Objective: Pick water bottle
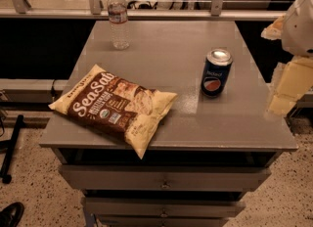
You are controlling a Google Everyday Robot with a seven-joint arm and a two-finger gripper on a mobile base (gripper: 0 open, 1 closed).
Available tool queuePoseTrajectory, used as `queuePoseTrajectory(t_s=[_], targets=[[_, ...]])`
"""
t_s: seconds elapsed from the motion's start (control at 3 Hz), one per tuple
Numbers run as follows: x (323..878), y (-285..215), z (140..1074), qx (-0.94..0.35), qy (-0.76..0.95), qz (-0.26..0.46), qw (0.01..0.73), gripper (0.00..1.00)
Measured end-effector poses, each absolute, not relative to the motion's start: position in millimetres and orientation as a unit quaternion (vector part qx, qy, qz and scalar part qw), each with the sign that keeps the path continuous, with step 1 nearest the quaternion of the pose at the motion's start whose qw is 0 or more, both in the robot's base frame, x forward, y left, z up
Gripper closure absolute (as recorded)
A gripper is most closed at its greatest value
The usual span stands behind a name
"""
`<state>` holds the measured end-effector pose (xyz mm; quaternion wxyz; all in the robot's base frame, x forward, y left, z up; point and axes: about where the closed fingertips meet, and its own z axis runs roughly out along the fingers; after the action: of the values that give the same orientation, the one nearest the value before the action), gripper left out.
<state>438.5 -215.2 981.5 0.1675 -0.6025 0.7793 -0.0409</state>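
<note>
The water bottle [118,18] is a small clear ribbed bottle with a white cap and a white-and-red label band. It stands upright at the far left of the grey table [161,55]. My gripper [283,96] is at the right edge of the view, beside the table's right side and well above its level. It is far from the bottle and holds nothing that I can see.
A dark blue Pepsi can [216,72] stands right of centre, between the gripper and the bottle. A brown-and-yellow chip bag [113,106] lies at the front left, overhanging the edge. Drawers [164,184] sit under the tabletop. A rail and glass partition [161,6] run behind the table.
</note>
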Motion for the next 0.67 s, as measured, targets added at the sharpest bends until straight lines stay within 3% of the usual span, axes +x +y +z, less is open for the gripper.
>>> queuePoseTrajectory(t_s=[0.67], targets=[[453, -206, 973, -0.61, 0.771, -0.032, 0.18, 0.0]])
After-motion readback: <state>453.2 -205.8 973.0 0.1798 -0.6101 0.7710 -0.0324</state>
